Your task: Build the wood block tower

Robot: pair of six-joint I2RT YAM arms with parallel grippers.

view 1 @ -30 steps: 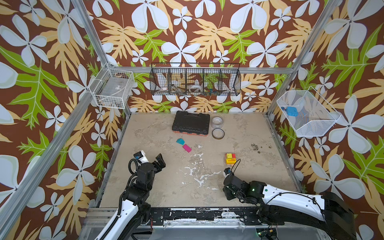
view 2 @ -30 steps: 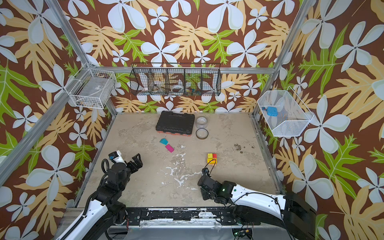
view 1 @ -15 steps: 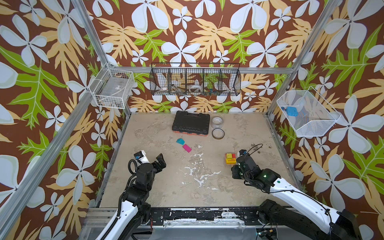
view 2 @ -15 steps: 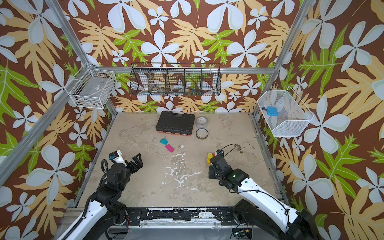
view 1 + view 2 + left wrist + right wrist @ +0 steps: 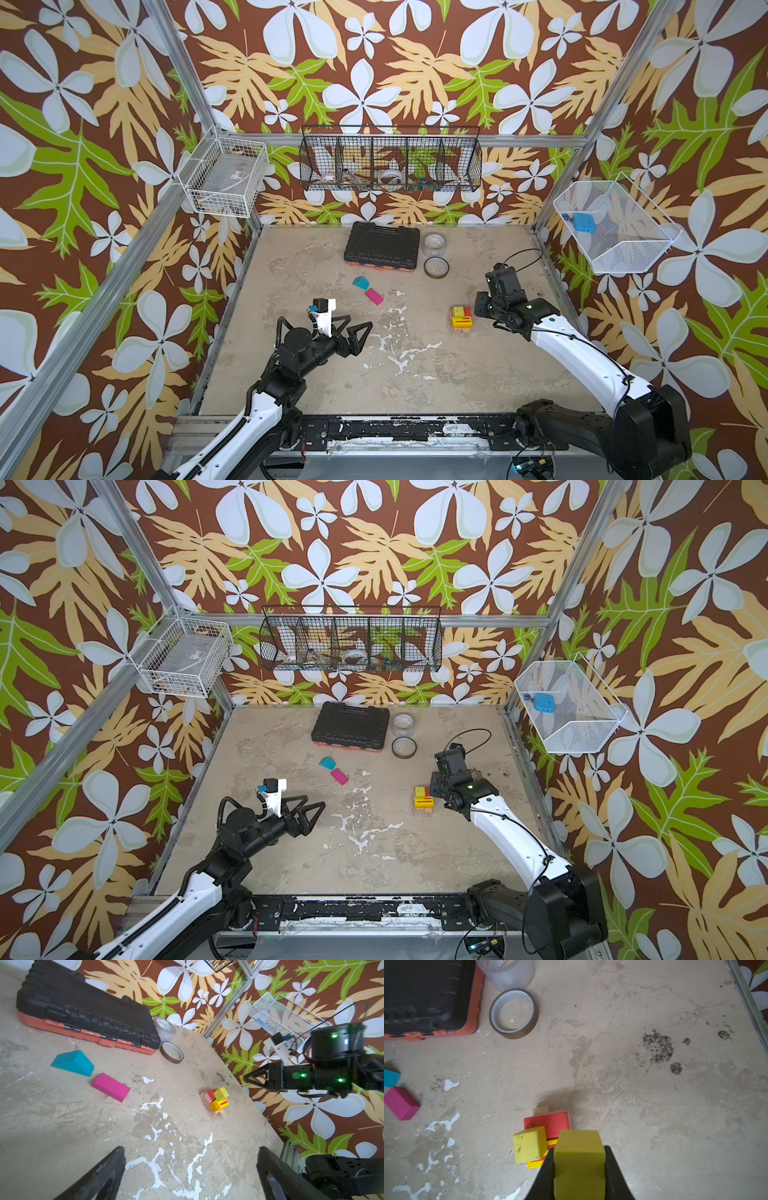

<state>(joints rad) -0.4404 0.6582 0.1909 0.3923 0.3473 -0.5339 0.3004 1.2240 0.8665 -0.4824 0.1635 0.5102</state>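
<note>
**Right arm now at the tower**

Your right gripper (image 5: 478, 306) has swung from the front to just beside the tower (image 5: 461, 318), which stands right of centre, with its jaws clamped on a yellow-green cube (image 5: 579, 1159). Your left gripper (image 5: 191, 1150) hovers, jaws wide apart.

Flat sandy-brown tabletop (image 5: 316, 374), worn, with white scratch marks (image 5: 399, 353) in the middle and dark crumbly spots (image 5: 658, 1047) near the right edge. At the back, lying flat, a big black plastic tool case with an orange bottom (image 5: 381, 247). Just beside it on the right, a clear see-through tape roll (image 5: 435, 245), and in front of that a thin brown tape ring (image 5: 436, 267). In front of the case, a teal wooden wedge (image 5: 360, 283) and a magenta wooden brick (image 5: 374, 296), close together but apart. Over to the right, well apart from those two, a small stack of coloured wooden blocks (image 5: 461, 318), with a plain wood piece (image 5: 218, 1113) at the bottom.
</note>
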